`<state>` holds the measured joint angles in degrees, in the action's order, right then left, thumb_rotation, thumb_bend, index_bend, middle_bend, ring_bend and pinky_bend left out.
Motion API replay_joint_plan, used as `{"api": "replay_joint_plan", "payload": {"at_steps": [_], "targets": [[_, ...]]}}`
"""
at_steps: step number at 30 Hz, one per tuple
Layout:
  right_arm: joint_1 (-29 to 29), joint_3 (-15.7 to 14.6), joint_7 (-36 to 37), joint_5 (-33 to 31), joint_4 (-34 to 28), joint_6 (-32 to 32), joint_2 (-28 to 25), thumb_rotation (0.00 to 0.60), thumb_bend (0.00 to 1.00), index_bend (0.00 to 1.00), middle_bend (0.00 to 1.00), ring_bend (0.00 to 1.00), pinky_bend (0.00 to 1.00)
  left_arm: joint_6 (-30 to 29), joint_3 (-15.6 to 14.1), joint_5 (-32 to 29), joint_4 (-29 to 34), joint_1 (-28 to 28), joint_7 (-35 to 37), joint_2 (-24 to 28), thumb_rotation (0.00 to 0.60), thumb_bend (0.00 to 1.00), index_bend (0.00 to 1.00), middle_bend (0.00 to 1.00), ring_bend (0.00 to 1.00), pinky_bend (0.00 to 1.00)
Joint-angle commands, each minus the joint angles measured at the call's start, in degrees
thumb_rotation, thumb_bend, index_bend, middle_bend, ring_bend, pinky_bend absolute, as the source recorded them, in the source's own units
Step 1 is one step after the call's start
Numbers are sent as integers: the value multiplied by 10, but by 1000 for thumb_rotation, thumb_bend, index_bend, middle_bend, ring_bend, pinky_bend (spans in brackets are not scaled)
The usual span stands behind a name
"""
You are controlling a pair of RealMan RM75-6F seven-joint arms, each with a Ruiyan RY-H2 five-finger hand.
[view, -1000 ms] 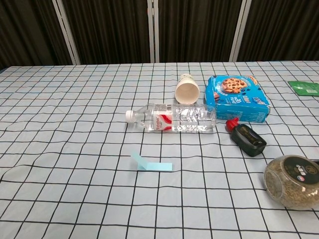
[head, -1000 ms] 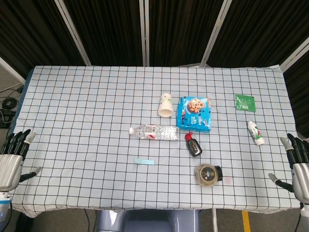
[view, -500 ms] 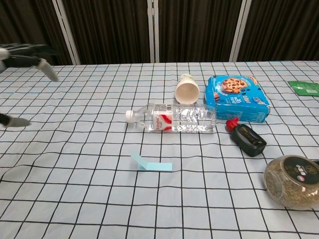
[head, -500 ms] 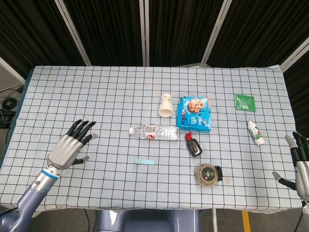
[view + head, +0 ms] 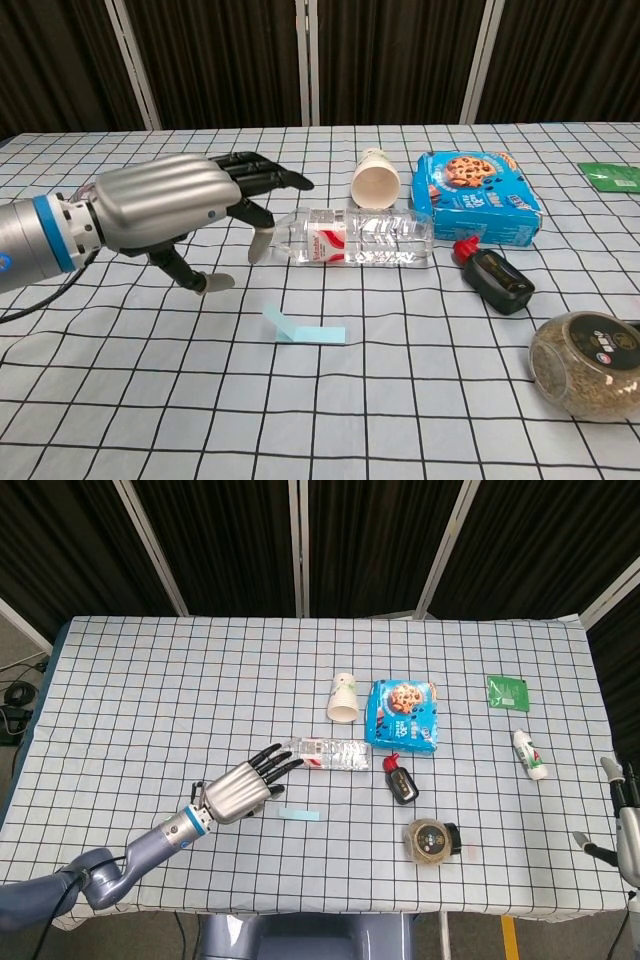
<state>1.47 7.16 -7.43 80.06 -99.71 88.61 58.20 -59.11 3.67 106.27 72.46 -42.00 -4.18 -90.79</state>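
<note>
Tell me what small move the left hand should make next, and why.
Probably ease the left hand a little further forward over the water bottle: its fingers are spread and holding nothing, with the fingertips just reaching the lying bottle's cap end.

Checked table (image 5: 150, 680) bears water bottle (image 5: 325, 752), paper cup (image 5: 343, 698), cookie box (image 5: 403, 715).

— Where's the silver left hand (image 5: 238, 791)?
— Reaching toward 2 o'clock, palm down, fingers spread, holding nothing.
— The grey right hand (image 5: 624, 820)?
— At 4 o'clock, mostly out of frame.
</note>
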Motion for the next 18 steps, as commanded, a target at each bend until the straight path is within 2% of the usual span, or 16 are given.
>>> {"api": "replay_joint_plan", "payload": {"at_steps": [1,8,18], "targets": [[0,3,3,-6,4,-3,-1,600,0,47,0,0,0,-15,-23,19,-46,-17,28,-29,600,362,525,0,0,0],[0,6,13,-11,7,-4,-4,600,0,47,0,0,0,-18,-49,20,-91,-28,35,-63,600,363,524,0,0,0],[-1,7,20,-11,7,-3,-7,600,0,48,0,0,0,-27,-53,5,-121,-36,17,-91,600,370,523,0,0,0]]}}
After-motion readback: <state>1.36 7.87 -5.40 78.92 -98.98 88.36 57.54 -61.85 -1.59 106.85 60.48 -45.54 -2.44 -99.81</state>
